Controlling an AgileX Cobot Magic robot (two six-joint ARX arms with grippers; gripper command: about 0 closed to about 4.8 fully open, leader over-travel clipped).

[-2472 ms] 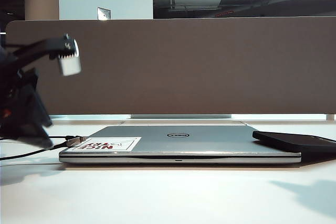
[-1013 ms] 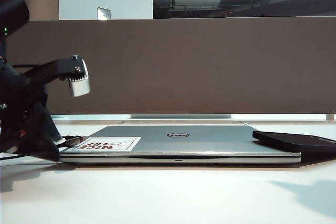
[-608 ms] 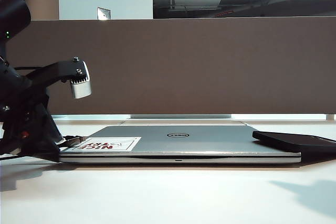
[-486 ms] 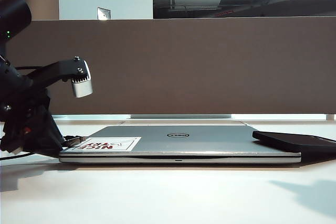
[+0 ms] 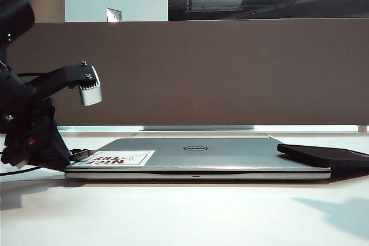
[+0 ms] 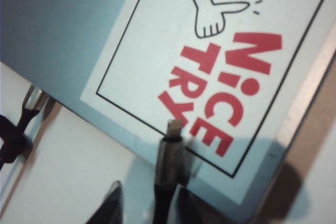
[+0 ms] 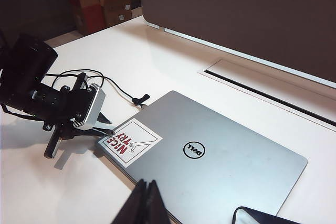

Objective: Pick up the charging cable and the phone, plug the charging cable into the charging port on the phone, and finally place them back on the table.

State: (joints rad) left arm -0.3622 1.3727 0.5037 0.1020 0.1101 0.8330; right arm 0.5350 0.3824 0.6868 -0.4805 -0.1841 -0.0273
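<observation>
there, left pincer [image 6: 147, 203] around thin cable [image 6: 169, 166]

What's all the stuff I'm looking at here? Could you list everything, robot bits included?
laptop: one, silver, closed, mid-table, with a red-lettered sticker on its lid
phone: one, glossy black, at the laptop's right corner
charging cable: one, black cord, silvery tip over the sticker's edge
other cord: one, thin, black, on the table left of the laptop
table: one, white
divider panel: one, grey-brown, behind the table
cardboard boxes: several, brown, far back
left gripper: closing around the cable at the laptop's left corner
right gripper: shut, above the laptop
</observation>
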